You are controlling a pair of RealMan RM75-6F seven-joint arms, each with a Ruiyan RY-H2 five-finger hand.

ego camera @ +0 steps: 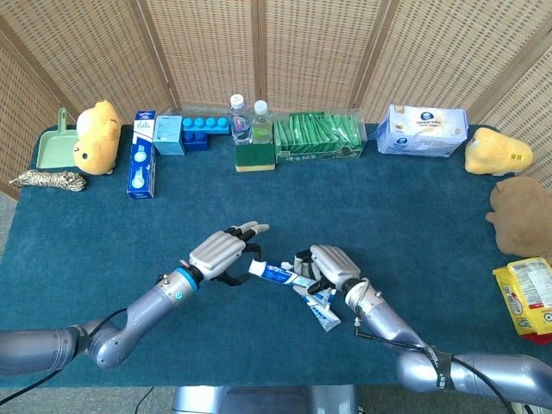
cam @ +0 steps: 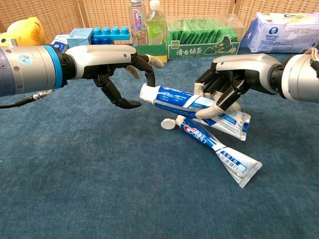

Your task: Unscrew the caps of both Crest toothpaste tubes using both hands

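Just off the table, the right hand (cam: 232,82) grasps the upper toothpaste tube (cam: 192,103), a glossy white and blue laminated tube with printed lettering, its fingers (cam: 212,111) wrapped over the body so the capped end (cam: 145,92) points toward the left hand (cam: 117,64). That white cap is stubby and cylindrical. The left hand's fingers (cam: 122,99) are curled but released, grasping nothing, their dark tips right at the cap; contact cannot be told. Beneath the right fingers lies the second toothpaste tube (cam: 219,152), flat on the blue felt-like table (cam: 99,189), slim, with a crimped tail away from the fingers and a round white cap (cam: 168,124) at the near end, below the raised tube.
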